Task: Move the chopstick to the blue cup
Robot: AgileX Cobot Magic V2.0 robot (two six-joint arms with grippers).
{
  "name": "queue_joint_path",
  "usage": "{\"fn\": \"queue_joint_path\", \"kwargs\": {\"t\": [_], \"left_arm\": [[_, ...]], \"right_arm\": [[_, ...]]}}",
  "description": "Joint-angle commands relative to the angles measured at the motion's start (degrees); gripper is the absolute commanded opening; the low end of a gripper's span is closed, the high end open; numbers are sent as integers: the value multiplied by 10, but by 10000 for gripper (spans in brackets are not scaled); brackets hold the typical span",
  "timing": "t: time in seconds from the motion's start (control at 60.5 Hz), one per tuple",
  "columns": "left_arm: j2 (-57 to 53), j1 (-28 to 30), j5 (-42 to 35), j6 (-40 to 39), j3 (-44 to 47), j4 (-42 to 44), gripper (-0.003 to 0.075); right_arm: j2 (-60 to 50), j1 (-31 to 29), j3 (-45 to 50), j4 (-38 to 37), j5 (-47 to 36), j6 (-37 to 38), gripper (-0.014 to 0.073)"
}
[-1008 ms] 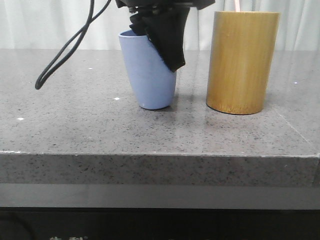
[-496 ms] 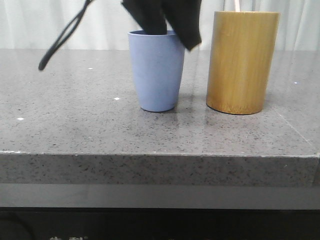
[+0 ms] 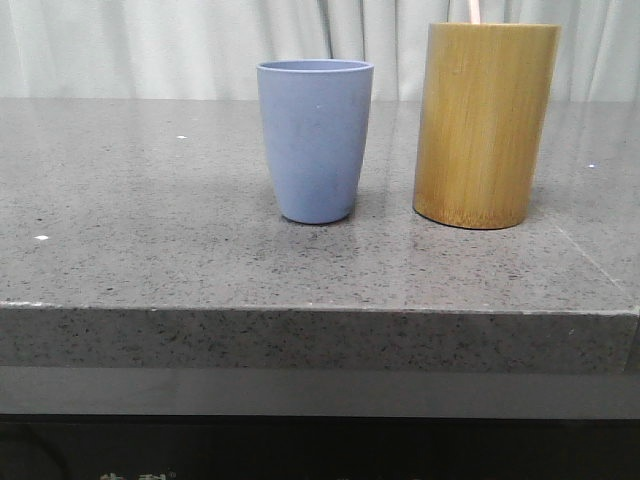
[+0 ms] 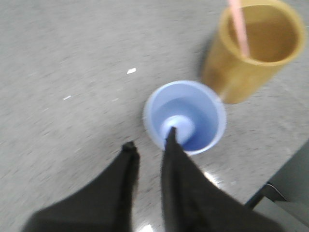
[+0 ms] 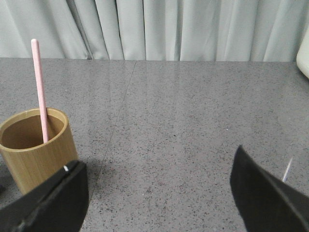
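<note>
Front view: a grey speckled stone table (image 3: 200,260) runs across the scene with pale curtains (image 3: 150,45) behind it. The blue cup (image 3: 315,140) stands upright near the middle. Just to its right, not touching, stands a taller, wider bamboo holder (image 3: 485,125). The pink tip of the chopstick (image 3: 472,10) pokes above the holder's rim.

Left wrist view: the left gripper (image 4: 149,145) hangs above the cup's near rim, its two black fingers (image 4: 126,169) slightly parted with a narrow gap and nothing between them. The cup's inside is bare. The chopstick leans inside the bamboo holder beside it.

Right wrist view: the right gripper (image 5: 157,179) has its fingers spread wide apart, gripping nothing. The bamboo holder sits to its left, with the chopstick standing in it, against the inner wall.
</note>
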Motion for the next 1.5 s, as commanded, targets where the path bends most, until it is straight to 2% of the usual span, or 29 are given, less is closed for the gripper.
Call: {"fn": "queue_joint_path", "kwargs": {"t": [0.0,0.132,0.248,0.347,0.446,0.611,0.826,0.991,1.107,1.371,1.487], "left_arm": [[-61,46,5,-16,19,0,-18],[-128,133,-25,-30,99,0,-19],[-198,203,-106,-49,197,-1,-19],[-258,239,-171,-51,291,-1,-19],[-331,259,-246,-51,382,-4,-19],[-460,260,-355,-51,537,-4,-19],[-630,260,-409,-51,683,-22,-19],[-732,260,-409,-51,731,-37,-19],[-772,260,-407,-51,743,-45,-19],[-791,260,-410,-51,744,-45,-19],[-791,260,-410,-51,744,-45,-19]], "right_arm": [[6,-1,-21,0,-43,-3,612],[6,-1,-21,0,-44,-3,612],[6,-1,-21,0,-49,-3,612],[6,-1,-21,0,-60,-3,612],[6,-1,-21,3,-66,-3,612],[6,-1,-21,39,-66,-3,612],[23,-1,-22,42,-76,-4,612],[80,0,-45,43,-79,-14,612],[143,25,-71,43,-103,-15,612],[332,173,-171,41,-192,-20,612],[415,212,-221,38,-213,-20,612]]}}
